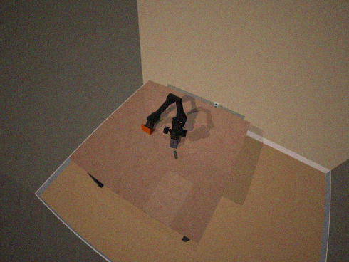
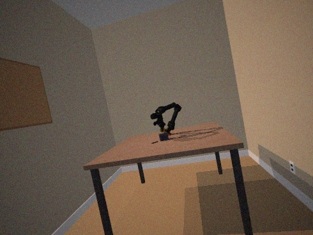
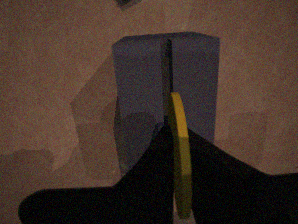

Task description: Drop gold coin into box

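Note:
The gold coin (image 3: 182,145) is on edge between the fingertips of my gripper (image 3: 172,132) (image 2: 162,129), which is shut on it. The closed grey box (image 3: 140,75) (image 1: 174,143) (image 2: 163,136) stands below the coin. Its narrow dark slot (image 3: 167,65) runs up the lid in the wrist view. The coin's far end is at the slot's right side; its near part slants a little right of the slot's line. Whether the coin touches the lid cannot be told. The fingers hide the slot's near end. The dark-green holder (image 1: 175,154) (image 2: 154,142) is partly in the wrist view's top edge.
The wooden table (image 1: 117,142) (image 2: 128,150) carries the arm, whose orange base part (image 1: 147,129) is left of the box in the top view. The holder lies just beyond the box from the arm. Shadows of the arm fall across the table and box.

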`<state>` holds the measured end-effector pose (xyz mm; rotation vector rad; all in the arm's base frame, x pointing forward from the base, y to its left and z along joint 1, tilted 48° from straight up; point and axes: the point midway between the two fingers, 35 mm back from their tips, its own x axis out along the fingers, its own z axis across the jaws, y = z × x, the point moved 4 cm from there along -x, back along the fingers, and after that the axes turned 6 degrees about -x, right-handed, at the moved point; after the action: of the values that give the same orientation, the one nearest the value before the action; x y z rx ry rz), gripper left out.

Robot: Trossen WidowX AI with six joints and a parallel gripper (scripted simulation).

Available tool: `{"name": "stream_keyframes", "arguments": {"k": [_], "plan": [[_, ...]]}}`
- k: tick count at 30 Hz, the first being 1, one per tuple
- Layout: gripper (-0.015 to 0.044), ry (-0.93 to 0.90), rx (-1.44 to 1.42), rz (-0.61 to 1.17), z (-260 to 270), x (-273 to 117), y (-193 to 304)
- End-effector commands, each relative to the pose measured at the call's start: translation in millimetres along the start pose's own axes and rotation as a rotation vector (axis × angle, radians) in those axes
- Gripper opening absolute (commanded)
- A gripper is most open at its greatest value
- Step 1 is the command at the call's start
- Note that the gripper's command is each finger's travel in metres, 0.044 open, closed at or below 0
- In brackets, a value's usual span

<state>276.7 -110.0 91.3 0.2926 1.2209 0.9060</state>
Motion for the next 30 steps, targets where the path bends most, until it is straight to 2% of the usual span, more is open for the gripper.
{"name": "stream_keyframes", "arguments": {"k": [1,18,24,30], "plan": [[0.0000,-0.003,0.004,0.005,-0.2,2.6,0.7],[0.0000,-0.004,0.005,0.005,-0.2,10.0,0.9],[0.0158,0.000,0.000,0.000,-0.1,7.8,0.2],[0.0161,0.000,0.000,0.000,-0.1,7.8,0.2]]}}
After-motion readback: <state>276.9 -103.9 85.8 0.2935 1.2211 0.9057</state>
